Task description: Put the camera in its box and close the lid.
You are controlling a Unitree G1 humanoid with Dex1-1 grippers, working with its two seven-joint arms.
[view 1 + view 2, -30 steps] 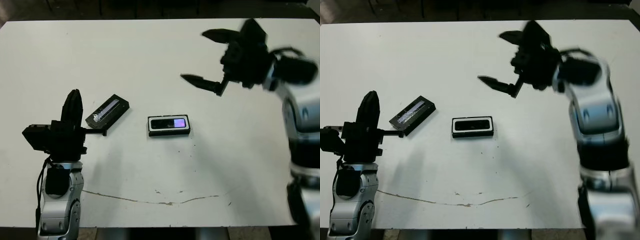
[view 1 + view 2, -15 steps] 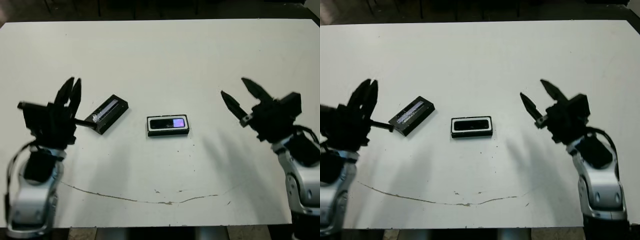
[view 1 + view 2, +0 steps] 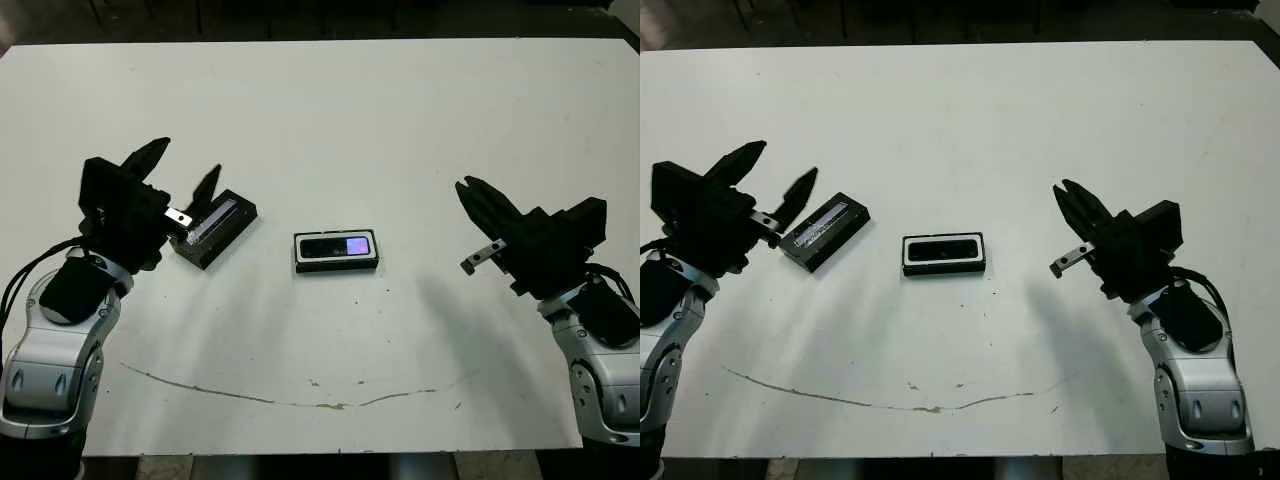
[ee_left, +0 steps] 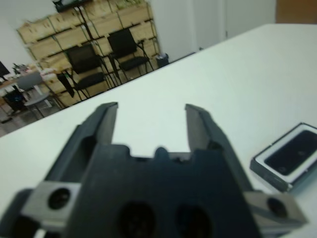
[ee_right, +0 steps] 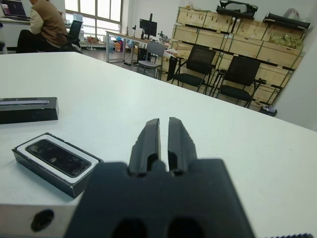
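Our two head views look steeply down on the bench (image 3: 320,110) from the near edge, sharing everything. Each wrist view skims low along its claw, both catching the box (image 5: 54,161) close by.

No readable text, label or number anywhere in these views.

The glossy purple-blue screen of the slim black rectangular camera (image 3: 338,247) shows only faint marks too small to make out, and the silvery-grey stripe along the flat black rectangular lid (image 3: 214,226) carries no legible lettering. In the wrist views, the stacked wooden crates (image 5: 233,29) in the far room bear no marking that can be read.
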